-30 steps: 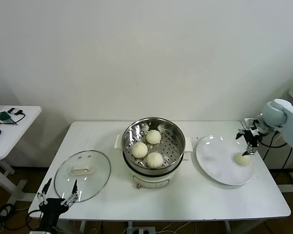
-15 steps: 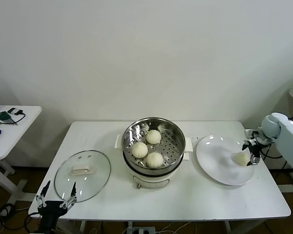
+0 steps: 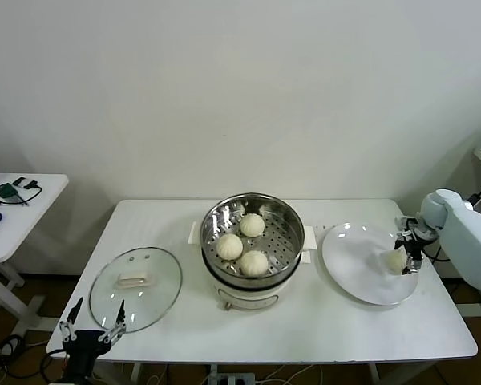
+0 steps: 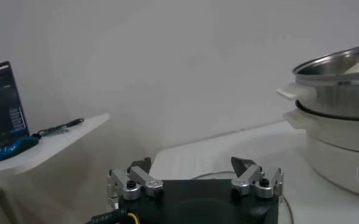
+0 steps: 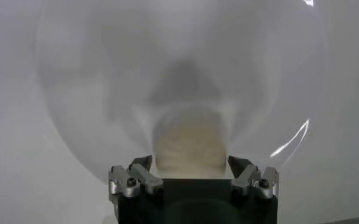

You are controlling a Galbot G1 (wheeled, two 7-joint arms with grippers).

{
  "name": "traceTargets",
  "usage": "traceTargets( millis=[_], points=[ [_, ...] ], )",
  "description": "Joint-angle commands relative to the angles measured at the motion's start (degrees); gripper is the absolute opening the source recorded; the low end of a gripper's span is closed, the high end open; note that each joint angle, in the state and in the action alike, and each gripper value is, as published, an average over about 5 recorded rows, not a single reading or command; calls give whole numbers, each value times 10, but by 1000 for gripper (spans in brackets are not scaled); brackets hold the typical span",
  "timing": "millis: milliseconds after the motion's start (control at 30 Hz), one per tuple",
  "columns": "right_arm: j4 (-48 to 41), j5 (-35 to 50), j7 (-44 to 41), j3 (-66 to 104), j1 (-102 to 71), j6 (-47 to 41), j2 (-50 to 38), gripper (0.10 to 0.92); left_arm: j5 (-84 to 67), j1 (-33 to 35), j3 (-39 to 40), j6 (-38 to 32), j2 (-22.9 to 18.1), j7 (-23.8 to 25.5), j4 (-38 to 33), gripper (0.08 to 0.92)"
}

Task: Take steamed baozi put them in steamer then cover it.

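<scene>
The steamer [image 3: 252, 241] stands mid-table with three baozi [image 3: 240, 242] on its perforated tray. A fourth baozi [image 3: 396, 260] lies on the white plate [image 3: 357, 269] at the right. My right gripper [image 3: 409, 247] is low at that baozi, open. In the right wrist view the baozi [image 5: 190, 143] sits between the open fingers of the right gripper [image 5: 191, 164], with a small gap on each side. The glass cover [image 3: 135, 287] lies flat on the table at the left. My left gripper [image 3: 92, 325] hangs open and empty by the table's front-left corner, and also shows in the left wrist view [image 4: 194, 164].
A small side table [image 3: 16, 208] with a few items stands at the far left. The steamer [image 4: 344, 91] rises beside my left gripper in its wrist view. The plate lies near the table's right edge. Bare tabletop runs along the front.
My right gripper has come down from above the plate's far edge and now straddles the baozi. My left gripper has sunk a little. The baozi in the steamer have not moved.
</scene>
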Motion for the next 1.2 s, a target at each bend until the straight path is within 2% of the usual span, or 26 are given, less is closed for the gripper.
traceTargets(
  millis=[33, 200, 467, 767, 1000, 1200],
  points=[
    [-34, -31, -3, 18, 0, 13, 20, 785, 1, -1, 1, 1, 0, 0, -1, 823],
    [-34, -28, -4, 20, 4, 12, 22, 686, 0, 1, 1, 0, 0, 0, -3, 823],
    [-12, 38, -7, -11, 30, -2, 8, 637, -1, 3, 0, 0, 0, 0, -9, 823],
    [123, 346, -2, -255, 216, -104, -44, 636, 0, 2, 12, -2, -2, 0, -13, 823],
    [204, 516, 10, -449, 389, -155, -18, 636, 1, 4, 28, -6, -4, 4, -17, 823],
    [326, 656, 62, -543, 472, -209, 5, 636, 9, 4, 36, -8, 1, 4, -20, 823]
  ],
)
